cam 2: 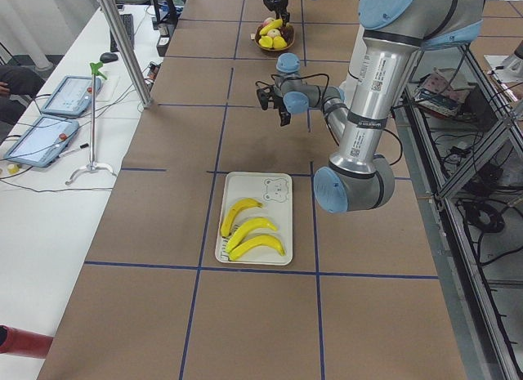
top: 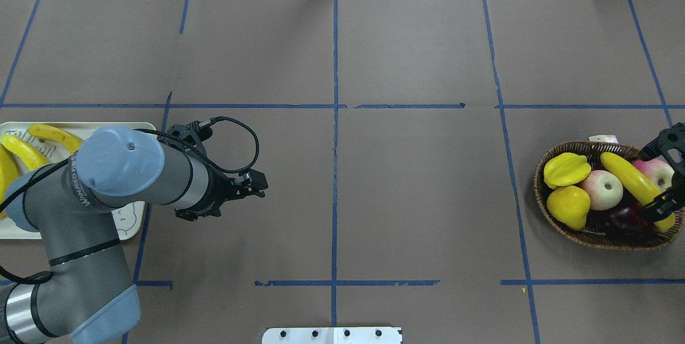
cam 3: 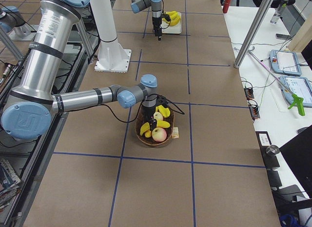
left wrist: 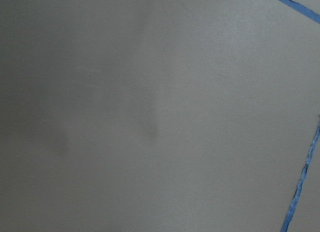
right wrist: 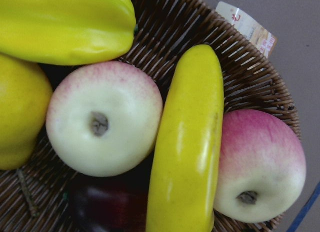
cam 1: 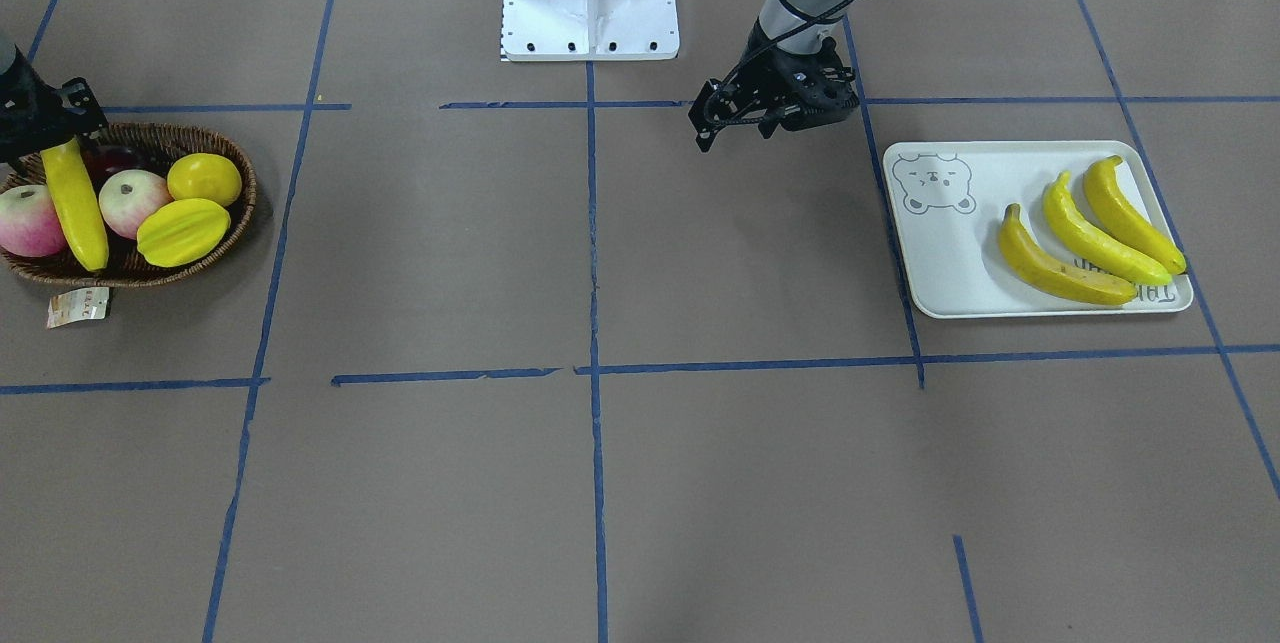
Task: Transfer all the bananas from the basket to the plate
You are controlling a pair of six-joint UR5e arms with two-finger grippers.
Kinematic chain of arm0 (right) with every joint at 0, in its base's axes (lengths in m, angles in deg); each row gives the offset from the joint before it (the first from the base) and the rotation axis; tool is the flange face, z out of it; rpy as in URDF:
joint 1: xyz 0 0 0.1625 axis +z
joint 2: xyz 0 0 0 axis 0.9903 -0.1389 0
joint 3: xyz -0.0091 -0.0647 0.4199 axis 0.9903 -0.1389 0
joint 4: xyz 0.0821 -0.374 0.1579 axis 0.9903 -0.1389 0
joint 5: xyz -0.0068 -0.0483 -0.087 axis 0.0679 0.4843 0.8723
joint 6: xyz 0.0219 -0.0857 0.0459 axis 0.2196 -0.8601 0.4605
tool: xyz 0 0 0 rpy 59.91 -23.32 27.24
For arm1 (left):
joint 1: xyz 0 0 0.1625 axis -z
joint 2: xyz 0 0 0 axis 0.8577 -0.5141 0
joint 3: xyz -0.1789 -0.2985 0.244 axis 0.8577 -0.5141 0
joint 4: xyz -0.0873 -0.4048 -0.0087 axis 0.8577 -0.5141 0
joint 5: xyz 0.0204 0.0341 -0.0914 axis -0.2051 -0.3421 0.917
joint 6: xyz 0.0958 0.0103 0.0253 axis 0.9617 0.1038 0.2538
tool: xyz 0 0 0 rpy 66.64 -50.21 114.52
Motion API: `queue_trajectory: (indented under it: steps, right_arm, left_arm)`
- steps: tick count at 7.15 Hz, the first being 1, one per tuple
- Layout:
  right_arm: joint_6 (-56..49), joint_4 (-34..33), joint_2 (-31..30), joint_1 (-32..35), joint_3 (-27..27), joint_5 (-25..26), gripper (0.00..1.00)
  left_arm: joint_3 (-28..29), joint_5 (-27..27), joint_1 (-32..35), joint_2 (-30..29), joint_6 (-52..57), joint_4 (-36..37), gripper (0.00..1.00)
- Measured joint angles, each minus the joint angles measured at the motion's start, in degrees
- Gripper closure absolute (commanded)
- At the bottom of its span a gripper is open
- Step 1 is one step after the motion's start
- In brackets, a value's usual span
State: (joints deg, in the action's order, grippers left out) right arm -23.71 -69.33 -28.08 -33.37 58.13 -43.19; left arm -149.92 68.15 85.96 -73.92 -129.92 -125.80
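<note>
Front-facing view: three bananas (cam 1: 1095, 241) lie on the plate (cam 1: 950, 263); the left gripper (cam 1: 706, 118) hangs beside it, jaws spread, empty. Overhead: the right gripper (top: 669, 173) sits over the fourth banana (top: 626, 175) in the basket (top: 539, 194), its grip impossible to tell. Right wrist: that banana lies between two apples (right wrist: 102, 122).

The right tool (top: 662, 206) (cropped by the overhead view's edge) covers one end of the banana (top: 634, 186); its grip is unclear.
</note>
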Motion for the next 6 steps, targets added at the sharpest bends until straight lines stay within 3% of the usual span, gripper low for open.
queue_trajectory:
  steps: [3,5,6]
  right_arm:
    - [0.0,0.0,0.0,-1.2,-0.5,1.0,0.53]
    - [0.0,0.0,0.0,-1.6,-0.5,1.3,0.80]
    - [0.0,0.0,0.1,-1.6,-0.4,1.3,0.83]
  left_arm:
    - [-0.2,0.0,0.0,0.2,0.0,0.0,0.01]
    - [-0.3,0.0,0.0,0.2,0.0,0.0,0.01]
    - [-0.6,0.0,0.0,0.2,0.0,0.0,0.01]
